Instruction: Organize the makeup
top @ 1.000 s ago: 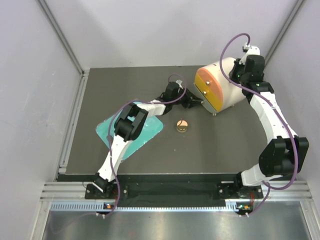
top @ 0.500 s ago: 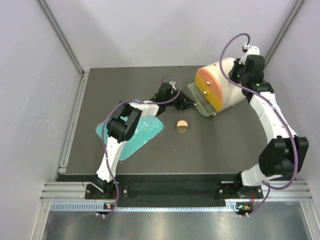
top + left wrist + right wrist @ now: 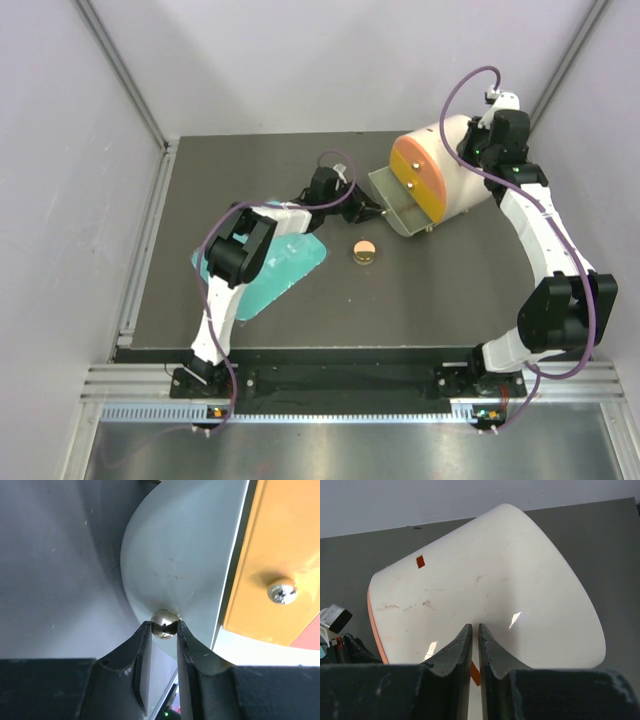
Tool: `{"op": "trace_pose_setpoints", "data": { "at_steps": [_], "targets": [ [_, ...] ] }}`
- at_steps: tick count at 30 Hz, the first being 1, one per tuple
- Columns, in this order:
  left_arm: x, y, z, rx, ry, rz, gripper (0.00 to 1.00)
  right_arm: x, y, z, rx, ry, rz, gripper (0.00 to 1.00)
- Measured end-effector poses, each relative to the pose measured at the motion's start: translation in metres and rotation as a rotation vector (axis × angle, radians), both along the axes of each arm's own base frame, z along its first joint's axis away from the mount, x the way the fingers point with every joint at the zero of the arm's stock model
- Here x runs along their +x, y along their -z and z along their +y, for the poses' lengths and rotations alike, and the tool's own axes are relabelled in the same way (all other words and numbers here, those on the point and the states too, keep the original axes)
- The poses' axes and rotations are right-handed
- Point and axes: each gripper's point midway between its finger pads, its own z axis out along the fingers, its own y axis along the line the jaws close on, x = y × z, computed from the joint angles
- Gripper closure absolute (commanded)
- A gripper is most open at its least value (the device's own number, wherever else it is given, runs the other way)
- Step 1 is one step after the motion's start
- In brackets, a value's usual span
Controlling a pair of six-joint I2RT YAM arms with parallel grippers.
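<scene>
Of the makeup, a round gold-and-black compact point(image 3: 364, 251) lies on the dark table just in front of the drum. My left gripper point(image 3: 371, 210) point(image 3: 164, 625) is shut on the small metal knob point(image 3: 165, 623) of a grey drawer point(image 3: 396, 201) point(image 3: 185, 565), which stands pulled out from the white drum point(image 3: 455, 170) to the left. My right gripper point(image 3: 478, 148) point(image 3: 475, 628) is shut, its tips resting against the drum's white back point(image 3: 485, 590), nothing between them.
The drum's orange-yellow drawer front point(image 3: 418, 175) point(image 3: 280, 550) with its own knob point(image 3: 281, 591) sits above the grey drawer. A flat teal tray point(image 3: 295, 262) lies at the left, partly under my left arm. Grey walls close in the table's sides and back.
My left gripper has drawn back to the left with the knob in it, and the grey drawer has slid out of the drum. The right arm has stayed put.
</scene>
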Motion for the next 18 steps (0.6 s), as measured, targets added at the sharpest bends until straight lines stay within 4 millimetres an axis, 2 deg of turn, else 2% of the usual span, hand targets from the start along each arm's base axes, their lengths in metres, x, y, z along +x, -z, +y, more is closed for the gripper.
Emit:
{"op": "trace_pose_setpoints", "data": {
  "at_steps": [6,9,11,14,17,18],
  "targets": [
    [-0.007,0.001,0.005,0.013,0.003,0.000,1.00,0.001,0.000,0.001,0.002,-0.004,-0.008,0.89],
    [-0.008,0.001,0.006,0.020,0.007,-0.003,0.89,0.002,0.001,0.001,0.004,-0.006,-0.012,0.89],
    [-0.008,0.002,0.007,0.027,0.011,-0.009,0.74,0.002,0.000,0.001,0.004,-0.006,-0.015,0.89],
    [-0.009,0.001,0.008,0.040,0.017,-0.019,0.44,0.002,0.000,0.001,0.004,-0.006,-0.016,0.89],
    [-0.016,0.006,0.015,0.082,0.030,-0.015,0.33,0.003,0.001,0.001,0.006,-0.006,-0.019,0.89],
    [-0.020,0.011,0.018,0.104,0.033,-0.009,0.32,0.003,0.000,0.001,0.007,-0.006,-0.021,0.89]
  ]
}}
